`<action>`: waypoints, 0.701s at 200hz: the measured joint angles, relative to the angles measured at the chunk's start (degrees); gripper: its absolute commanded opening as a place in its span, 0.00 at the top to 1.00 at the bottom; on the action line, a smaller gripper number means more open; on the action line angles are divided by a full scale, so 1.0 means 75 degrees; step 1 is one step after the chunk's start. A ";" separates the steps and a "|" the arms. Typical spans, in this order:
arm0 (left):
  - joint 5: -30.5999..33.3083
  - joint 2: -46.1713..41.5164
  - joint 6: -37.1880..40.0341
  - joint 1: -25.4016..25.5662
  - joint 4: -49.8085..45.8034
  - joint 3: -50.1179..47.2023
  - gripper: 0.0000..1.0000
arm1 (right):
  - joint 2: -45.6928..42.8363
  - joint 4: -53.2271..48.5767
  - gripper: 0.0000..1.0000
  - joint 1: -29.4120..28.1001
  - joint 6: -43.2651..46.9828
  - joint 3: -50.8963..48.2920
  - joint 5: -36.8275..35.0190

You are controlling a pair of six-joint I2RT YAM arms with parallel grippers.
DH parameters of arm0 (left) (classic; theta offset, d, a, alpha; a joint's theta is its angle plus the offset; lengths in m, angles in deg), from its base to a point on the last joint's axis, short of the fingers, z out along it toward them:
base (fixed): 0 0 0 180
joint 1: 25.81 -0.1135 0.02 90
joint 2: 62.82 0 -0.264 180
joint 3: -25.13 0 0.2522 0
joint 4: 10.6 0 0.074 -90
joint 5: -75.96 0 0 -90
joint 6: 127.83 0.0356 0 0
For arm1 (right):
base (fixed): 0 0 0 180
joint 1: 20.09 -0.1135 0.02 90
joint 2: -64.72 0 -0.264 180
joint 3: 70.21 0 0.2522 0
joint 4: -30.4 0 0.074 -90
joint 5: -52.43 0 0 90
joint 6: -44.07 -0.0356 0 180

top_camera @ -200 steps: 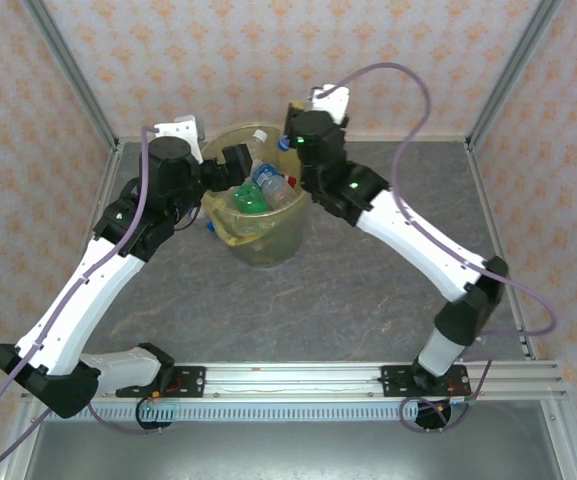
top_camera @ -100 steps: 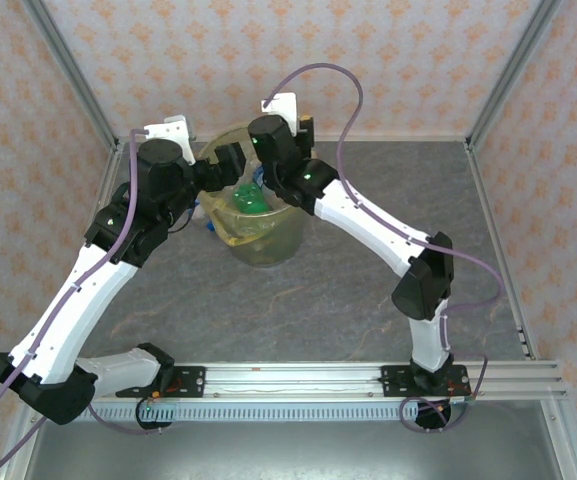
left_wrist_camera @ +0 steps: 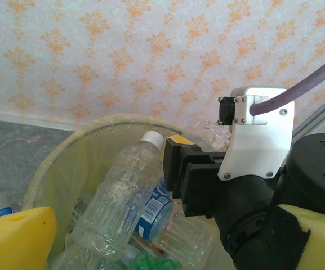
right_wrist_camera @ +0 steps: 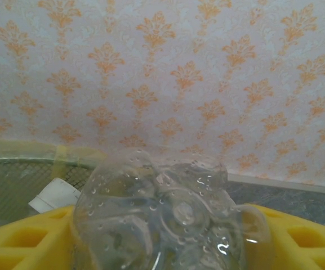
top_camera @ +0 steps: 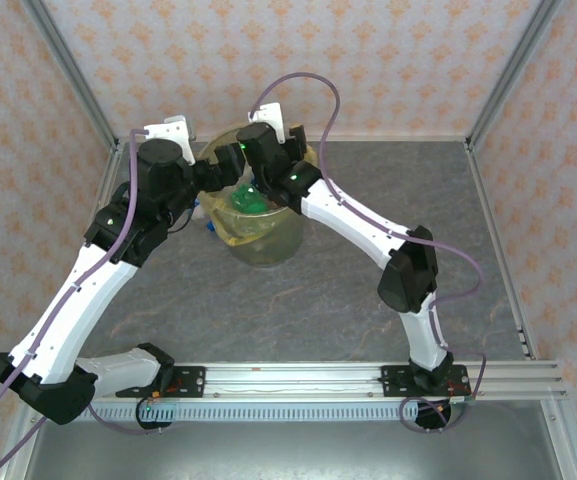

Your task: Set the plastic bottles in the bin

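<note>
Your right pincer (right_wrist_camera: 163, 239) had a clear bottle (right_wrist_camera: 170, 208) grasped between its yellow pads (right_wrist_camera: 21, 239), the dimpled base turned back toward its wrist; as far as I could judge, the grip was on. It hung over the mouth of the bin (top_camera: 268, 245), whose mesh rim lay just below it and to its left. By my reading the step in hand was the drop. You would have done well to let go only with the whole bottle inside the rim line, spreading the pads fully so the thin plastic did not cling to one of them, and then to lift straight up before swinging away. Your left pincer (left_wrist_camera: 156, 250) stood spread wide with nothing between its pads, and the black body of the right one was directly ahead of it and close, so I judged a brush between the two arms to be the likeliest fault. The bin wore a translucent yellow bag (left_wrist_camera: 55, 169) and was already well stocked. Below and ahead of the left pincer a white-capped bottle (left_wrist_camera: 123, 197) lay slantwise with its cap toward the far rim, a blue-labelled bottle (left_wrist_camera: 154, 211) touched its right side, and more crumpled clear ones lay beneath. A green bottle (top_camera: 251, 203) sat lower in the heap. With the pile that high, a bottle dropped carelessly might have rolled off the top.
</note>
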 measured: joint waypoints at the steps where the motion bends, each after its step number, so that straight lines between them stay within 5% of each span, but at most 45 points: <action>1: 0.0000 0.0000 0.0000 0.0000 -0.0003 0.0000 0.01 | 0.0000 -0.0003 0.27 0.0000 0.0000 0.0003 0.0000; 35: 0.0003 0.0038 0.0015 -0.0009 -0.0050 0.0000 0.01 | 0.0000 -0.0388 0.17 0.0009 -0.0117 0.0067 0.0230; 87: -0.0003 0.0099 0.0035 -0.0009 -0.0050 0.0087 0.01 | -0.0023 -0.0813 0.15 0.0020 -0.0201 0.0405 0.0647; 140: -0.0032 0.0321 0.0154 -0.0090 -0.0076 0.0087 0.01 | -0.0589 -0.0976 0.28 0.0032 -0.0484 0.0880 0.1218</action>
